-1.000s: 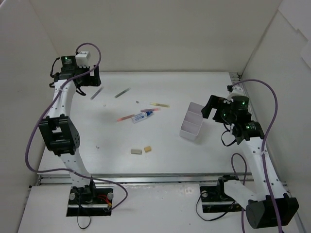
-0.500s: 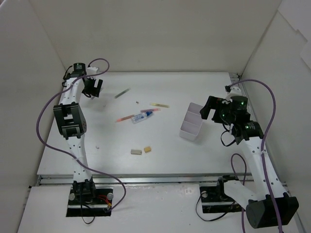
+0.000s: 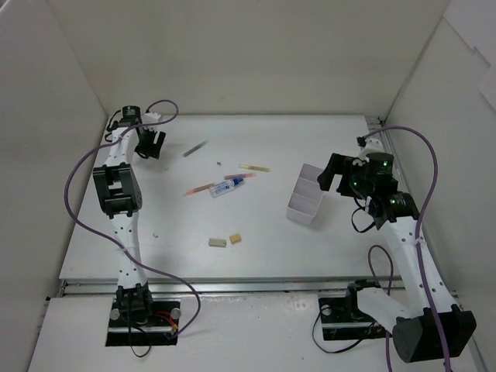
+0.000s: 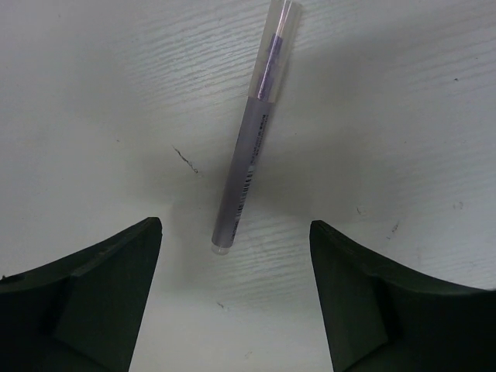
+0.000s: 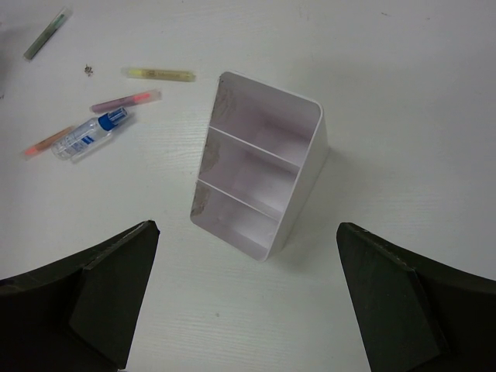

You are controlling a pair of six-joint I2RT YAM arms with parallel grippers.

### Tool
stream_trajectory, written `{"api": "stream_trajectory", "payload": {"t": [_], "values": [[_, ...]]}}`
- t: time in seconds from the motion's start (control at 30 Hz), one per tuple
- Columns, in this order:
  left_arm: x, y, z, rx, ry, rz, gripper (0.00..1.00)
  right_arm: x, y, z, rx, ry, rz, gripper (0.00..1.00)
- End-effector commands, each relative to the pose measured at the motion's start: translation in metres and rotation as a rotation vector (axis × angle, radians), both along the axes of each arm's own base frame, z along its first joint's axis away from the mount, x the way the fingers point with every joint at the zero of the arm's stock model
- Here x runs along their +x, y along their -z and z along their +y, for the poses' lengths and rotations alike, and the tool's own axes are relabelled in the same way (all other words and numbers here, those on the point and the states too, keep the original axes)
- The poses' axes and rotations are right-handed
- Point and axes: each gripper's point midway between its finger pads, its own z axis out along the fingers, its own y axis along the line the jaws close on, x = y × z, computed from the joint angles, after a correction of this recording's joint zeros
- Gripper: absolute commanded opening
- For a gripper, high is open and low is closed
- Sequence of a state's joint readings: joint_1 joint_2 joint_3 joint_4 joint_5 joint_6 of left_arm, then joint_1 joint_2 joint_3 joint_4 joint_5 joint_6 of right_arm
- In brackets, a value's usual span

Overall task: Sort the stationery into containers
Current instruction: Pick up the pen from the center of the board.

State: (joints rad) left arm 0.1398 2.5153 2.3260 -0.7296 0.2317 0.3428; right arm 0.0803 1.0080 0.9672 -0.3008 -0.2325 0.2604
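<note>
Grey pen [image 4: 249, 155] lies beneath the left end effector [image 4: 234, 229], jaws apart.

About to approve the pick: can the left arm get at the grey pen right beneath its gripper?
Probably yes. The left gripper is open, and the grey pen lies flat on the table, its near end showing between the fingers, with nothing crowding it.

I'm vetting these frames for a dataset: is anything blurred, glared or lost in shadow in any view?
Top external: even light, sharp, only a soft shadow beside the white box. Left wrist: the grey pen is crisp; the left fingers are dark and soft-edged. Right wrist: box compartments readable, no glare; the right fingers dark, slightly blurred.
</note>
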Motion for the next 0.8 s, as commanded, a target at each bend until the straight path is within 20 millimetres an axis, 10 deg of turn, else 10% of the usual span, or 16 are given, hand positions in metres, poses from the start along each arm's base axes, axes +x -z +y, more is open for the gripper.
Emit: {"api": "stream_trajectory", "payload": {"t": [0.0, 0.1, 0.33, 0.77], "values": [[0.013, -0.045, 0.006, 0.017, 0.018, -0.100, 0.71, 0.010, -0.018, 0.006, 0.014, -0.025, -0.068, 0.98], [0.010, -0.041, 0.002, 0.006, 0.046, -0.085, 0.71, 0.010, -0.017, 0.006, 0.016, -0.023, -0.064, 0.98], [0.004, -0.027, 0.005, 0.019, 0.048, -0.019, 0.37, 0.010, -0.019, 0.001, 0.000, 0.000, -0.077, 0.98], [-0.007, -0.014, 0.002, 0.010, 0.079, 0.045, 0.48, 0.005, -0.026, -0.001, 0.002, 0.016, -0.102, 0.98]]}}
